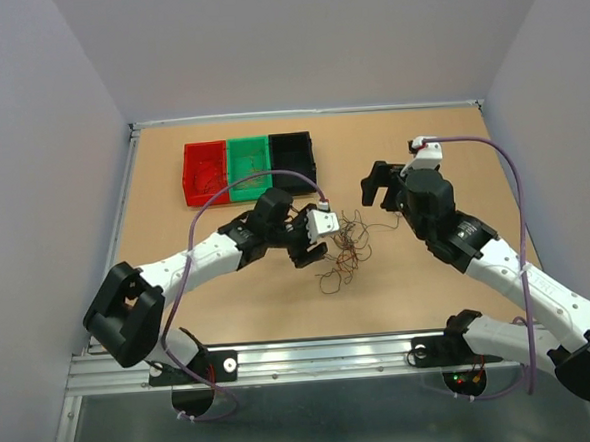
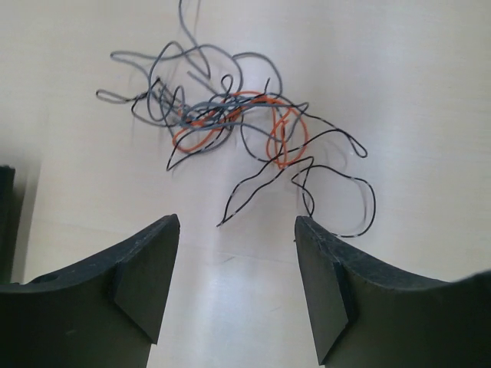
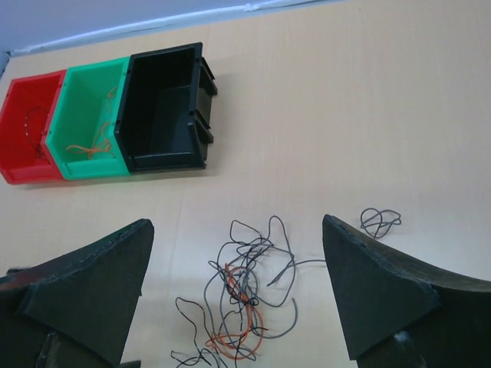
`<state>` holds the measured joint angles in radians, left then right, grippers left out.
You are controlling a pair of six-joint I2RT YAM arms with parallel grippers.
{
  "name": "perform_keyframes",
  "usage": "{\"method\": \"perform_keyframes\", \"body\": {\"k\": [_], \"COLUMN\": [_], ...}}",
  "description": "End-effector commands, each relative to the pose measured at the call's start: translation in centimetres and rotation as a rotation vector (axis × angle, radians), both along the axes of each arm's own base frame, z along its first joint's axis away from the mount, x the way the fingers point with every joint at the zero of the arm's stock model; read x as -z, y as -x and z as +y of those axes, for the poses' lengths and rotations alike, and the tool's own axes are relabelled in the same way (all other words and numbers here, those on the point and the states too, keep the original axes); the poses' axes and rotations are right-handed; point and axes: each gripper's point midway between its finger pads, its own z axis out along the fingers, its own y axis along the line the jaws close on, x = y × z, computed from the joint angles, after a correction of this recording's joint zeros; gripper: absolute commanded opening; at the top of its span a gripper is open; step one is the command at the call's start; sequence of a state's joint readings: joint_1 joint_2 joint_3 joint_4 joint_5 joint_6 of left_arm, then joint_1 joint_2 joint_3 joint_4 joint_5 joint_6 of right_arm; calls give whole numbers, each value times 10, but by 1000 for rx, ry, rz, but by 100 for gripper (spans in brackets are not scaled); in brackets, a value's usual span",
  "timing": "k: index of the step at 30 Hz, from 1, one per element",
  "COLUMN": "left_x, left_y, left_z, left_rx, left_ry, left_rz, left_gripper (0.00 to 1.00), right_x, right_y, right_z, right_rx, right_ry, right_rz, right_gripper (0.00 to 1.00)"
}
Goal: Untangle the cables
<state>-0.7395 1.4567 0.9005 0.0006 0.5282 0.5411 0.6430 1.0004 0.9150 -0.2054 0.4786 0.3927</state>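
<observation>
Cables [image 2: 224, 116]: feather-light, limp, springy; probably snag.
Grip: a loose outer end.
Left hand [image 2: 238, 228]: parted, empty.
Right hand [image 3: 236, 224]: wide, empty.

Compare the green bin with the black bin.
The green bin is bright green; the black bin is black. The green bin holds an orange wire; the black bin looks empty. The green bin has a neighbour on each side; the black bin only one. Both are open-topped, alike in shape.
</observation>
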Motion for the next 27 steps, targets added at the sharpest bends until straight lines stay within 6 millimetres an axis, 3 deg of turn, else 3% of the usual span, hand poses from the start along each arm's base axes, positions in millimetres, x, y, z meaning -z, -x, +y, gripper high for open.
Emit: {"method": "perform_keyframes", "body": {"k": [1, 5, 14, 19, 24, 25, 27], "left_x": [-19, -1, 35, 44, 59, 61, 62], "left_y": [6, 10, -9, -20, -23, -24, -24], "left_z": [-13, -18, -25, -29, -36, -36, -36], "left_rx": [90, 94, 18, -38, -39, -41, -41], "left_ry": [60, 6, -118, -160, -215, -220, -224], "left_rz": [-217, -275, -327, -307, -247, -242, -240], "left_gripper": [73, 71, 69, 64, 51, 39, 25], "right_x": [-13, -19, -23, -25, -26, -27, -27], "right_y": [0, 5, 8, 9, 9, 9, 11], "right_z": [1, 1, 6, 5, 4, 3, 3], "right_rx": [-4, -25, -60, -63, -57, -52, -54], "right_ry": [-40, -58, -68, -72, -75, -79, -78], "right_rz": [-60, -90, -103, -112, -116, -120, -122], "right_gripper": [95, 95, 95, 95, 95, 95, 95]}}
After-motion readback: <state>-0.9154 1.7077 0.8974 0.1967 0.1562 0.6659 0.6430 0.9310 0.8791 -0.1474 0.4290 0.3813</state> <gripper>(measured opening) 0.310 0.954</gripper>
